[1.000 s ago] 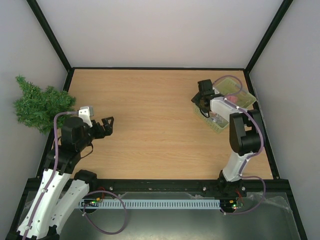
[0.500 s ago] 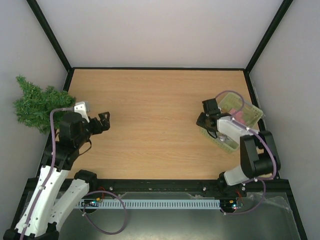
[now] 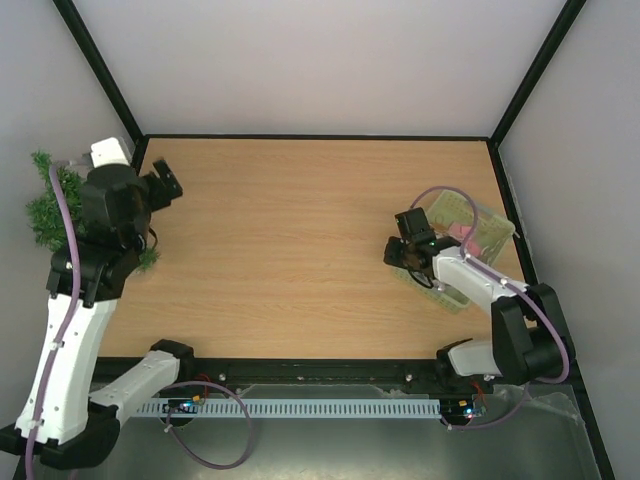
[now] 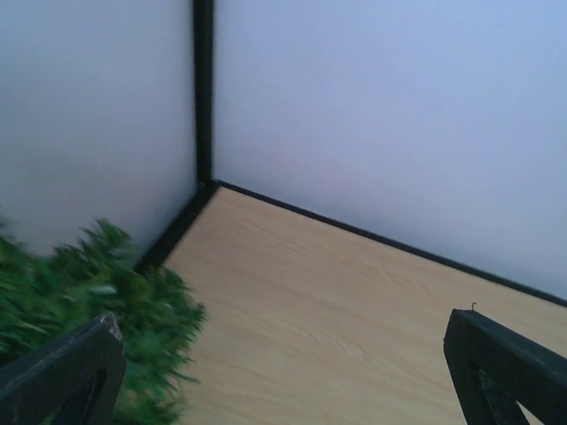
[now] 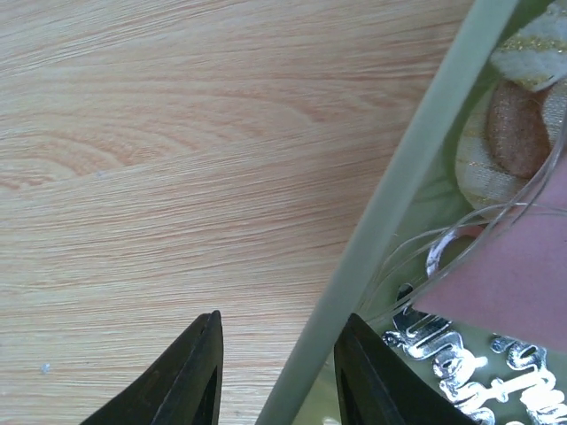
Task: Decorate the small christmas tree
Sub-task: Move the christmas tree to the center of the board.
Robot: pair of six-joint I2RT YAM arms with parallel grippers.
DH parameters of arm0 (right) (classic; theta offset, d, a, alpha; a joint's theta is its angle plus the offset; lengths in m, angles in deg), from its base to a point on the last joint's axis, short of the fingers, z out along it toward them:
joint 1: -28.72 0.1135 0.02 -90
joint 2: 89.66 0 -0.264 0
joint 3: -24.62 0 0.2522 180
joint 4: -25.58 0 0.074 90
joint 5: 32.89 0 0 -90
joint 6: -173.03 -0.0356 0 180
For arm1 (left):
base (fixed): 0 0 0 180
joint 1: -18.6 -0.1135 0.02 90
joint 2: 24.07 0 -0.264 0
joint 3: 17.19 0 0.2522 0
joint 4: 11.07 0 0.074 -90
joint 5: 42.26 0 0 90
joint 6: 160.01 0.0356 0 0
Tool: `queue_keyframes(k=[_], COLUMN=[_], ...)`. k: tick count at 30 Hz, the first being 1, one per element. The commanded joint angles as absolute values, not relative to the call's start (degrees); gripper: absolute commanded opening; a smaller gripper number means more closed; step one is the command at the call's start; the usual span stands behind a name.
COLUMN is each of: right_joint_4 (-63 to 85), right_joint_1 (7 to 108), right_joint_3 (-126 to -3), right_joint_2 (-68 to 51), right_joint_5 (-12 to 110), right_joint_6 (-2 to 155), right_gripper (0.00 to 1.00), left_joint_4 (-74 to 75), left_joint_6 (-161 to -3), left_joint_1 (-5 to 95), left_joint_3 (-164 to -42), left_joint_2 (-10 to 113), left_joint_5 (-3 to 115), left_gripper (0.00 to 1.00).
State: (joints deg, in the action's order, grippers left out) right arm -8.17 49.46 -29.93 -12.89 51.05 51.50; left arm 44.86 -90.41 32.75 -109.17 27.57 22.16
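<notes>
A pale green basket (image 3: 487, 232) sat over on the right side of the wooden table (image 3: 300, 250), close to the edge. Inside it were a pink piece (image 5: 518, 274), some silvery lettering (image 5: 443, 350) and a gold glittery ornament (image 5: 509, 124).
</notes>
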Motion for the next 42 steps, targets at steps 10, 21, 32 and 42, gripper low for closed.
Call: queue_keyframes(k=[10,21,32,42], right_joint_4=[-10.58,-14.62,-14.87,-15.07], right_joint_1=[55.44,55.44,55.44,55.51], right_joint_3=[-33.72,-37.74,-37.73,-38.01], right_joint_2=[-14.53,-20.26,-23.14,-25.69], right_joint_5=[49.85,47.11,44.16,43.65], right_joint_6=[55.52,57.23,57.54,57.12], right_gripper=[0.53,0.64,0.63,0.61], left_joint_4=[50.45,44.92,37.11,35.37], left_joint_6=[-87.13,-87.84,-85.80,-82.93], left_joint_1=[18.48,10.93,7.66,7.91], left_joint_3=[-131.26,-124.54,-118.17,-123.16], left_joint_2=[39.76,39.53,39.26,43.20], left_joint_5=[3.64,0.64,13.60,31.59], left_gripper=[0.96,0.90,0.40,0.02])
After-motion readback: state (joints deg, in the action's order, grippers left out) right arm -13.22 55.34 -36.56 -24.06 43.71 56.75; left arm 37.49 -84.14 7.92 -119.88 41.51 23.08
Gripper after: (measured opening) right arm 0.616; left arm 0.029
